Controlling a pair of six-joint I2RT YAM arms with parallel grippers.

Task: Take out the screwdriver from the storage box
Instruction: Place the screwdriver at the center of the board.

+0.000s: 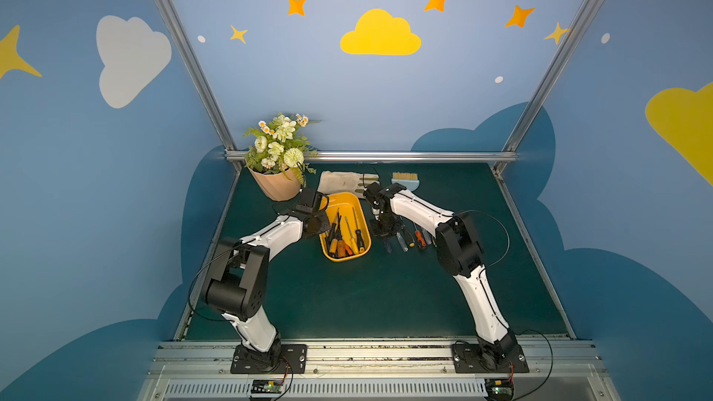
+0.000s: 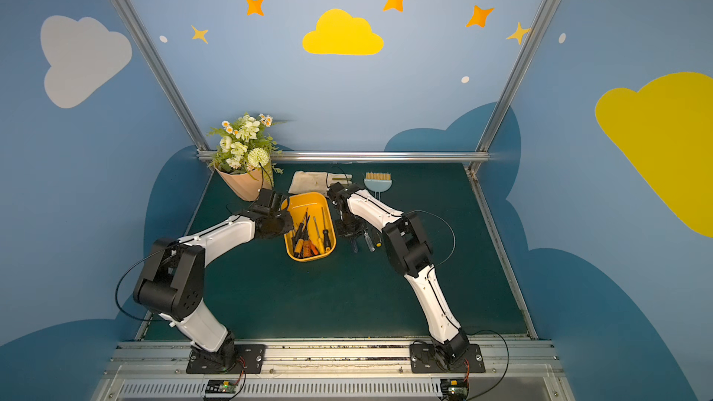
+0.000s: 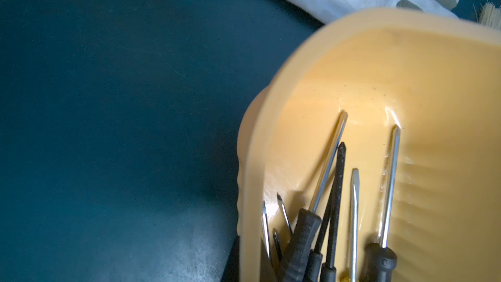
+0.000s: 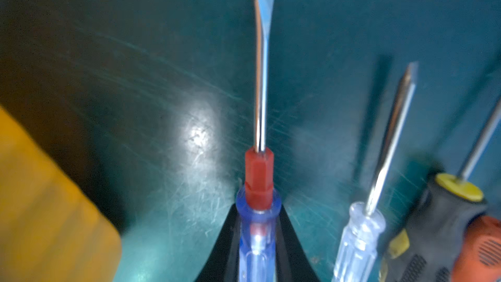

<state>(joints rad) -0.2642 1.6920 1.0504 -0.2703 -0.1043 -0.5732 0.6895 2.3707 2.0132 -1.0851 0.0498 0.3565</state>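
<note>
Right gripper (image 4: 257,242): the black fingers (image 4: 225,259) are closed on the handle of a flat-blade screwdriver (image 4: 259,180), one on each side. The tool therefore runs in line with the wrist, blade pointing away. The handle is round, translucent blue plastic with a red hexagonal collar. The shank is polished steel that widens to a flat tip.

This screwdriver is outside the storage box (image 4: 40,212), low over the scuffed green mat (image 4: 135,77), between the box and a row of screwdrivers laid side by side. Whether it rests on the mat cannot be told. The pose suggests it is being set down parallel to that row.

Its nearest neighbours are a clear-handled Phillips screwdriver (image 4: 360,240) and a black-and-yellow screwdriver (image 4: 447,226) with a ribbed grip and a yellow cap.

Left gripper (image 1: 323,226): closed, at the outer side of the box's left long wall. In the left wrist view one dark finger (image 3: 231,261) shows just outside that wall. The likely purpose is to steady the tub, but whether the wall is pinched cannot be told.

The storage box is glossy yellow-orange plastic with rounded corners, low walls and a fluted outer face. Its bare far end appears in both top views (image 1: 344,202) (image 2: 308,202).

Several boxed screwdrivers (image 1: 341,243) lie crossed inside it, black and orange-yellow handles toward the robot.

Beyond the box are a beige glove (image 1: 339,181), a pale blue brush (image 1: 405,180) and a peach flower pot (image 1: 276,187).
</note>
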